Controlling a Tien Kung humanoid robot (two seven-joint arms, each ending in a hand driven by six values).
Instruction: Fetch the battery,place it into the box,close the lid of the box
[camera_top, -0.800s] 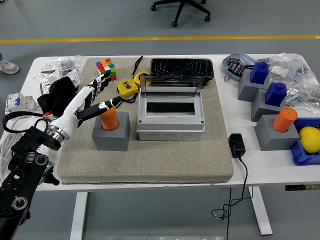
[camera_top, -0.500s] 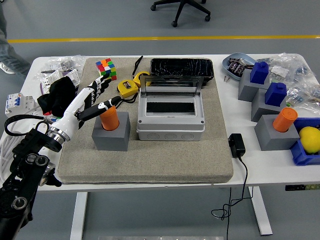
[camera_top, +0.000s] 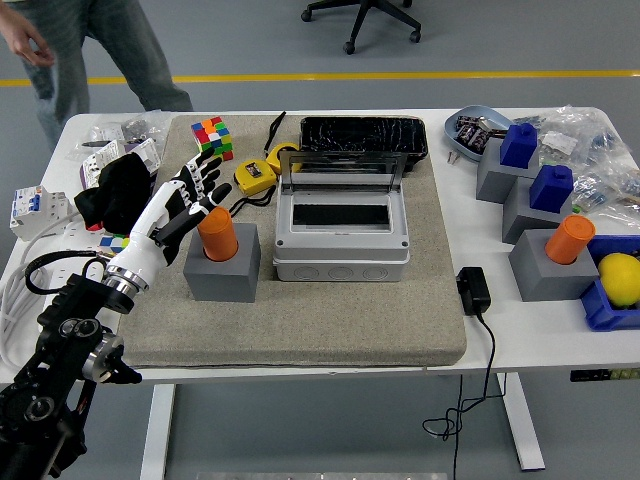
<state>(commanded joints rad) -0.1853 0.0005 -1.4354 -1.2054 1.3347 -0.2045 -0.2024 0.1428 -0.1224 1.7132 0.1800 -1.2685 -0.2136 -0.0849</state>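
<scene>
The robot's left hand (camera_top: 188, 203), white-backed with black five-jointed fingers, sits just left of the orange cylindrical battery (camera_top: 217, 233) with its fingers spread and fanned upward, holding nothing; whether a fingertip touches the orange side I cannot tell; the right hand does not show at all. The battery stands upright in the socket of a grey block holder (camera_top: 222, 267) on the beige felt mat (camera_top: 300, 320), so by my reading the fetching is not yet done, and the placing and the lid-closing are both left. Just right of the holder is the grey plastic enclosure box (camera_top: 341, 233), its clear hinged lid (camera_top: 342, 169) standing open at the back and its dark inside bare (ready to receive, as far as one can judge).

Counting outward: orange cylinders, two, the second one (camera_top: 569, 239) in its own grey block at the right of the white worktop (camera_top: 520, 330); blue blocks on grey bases, two (camera_top: 519, 145) (camera_top: 551, 187); one multicoloured puzzle cube (camera_top: 211, 136); two yellow tape measures (camera_top: 258, 176); one black plastic tray (camera_top: 364, 135) behind the box; one black power adapter (camera_top: 473, 291) with its cable; one yellow round object (camera_top: 620, 278) in a blue bin; one person (camera_top: 90, 50) standing at the far left corner, hands off the worktop.
</scene>
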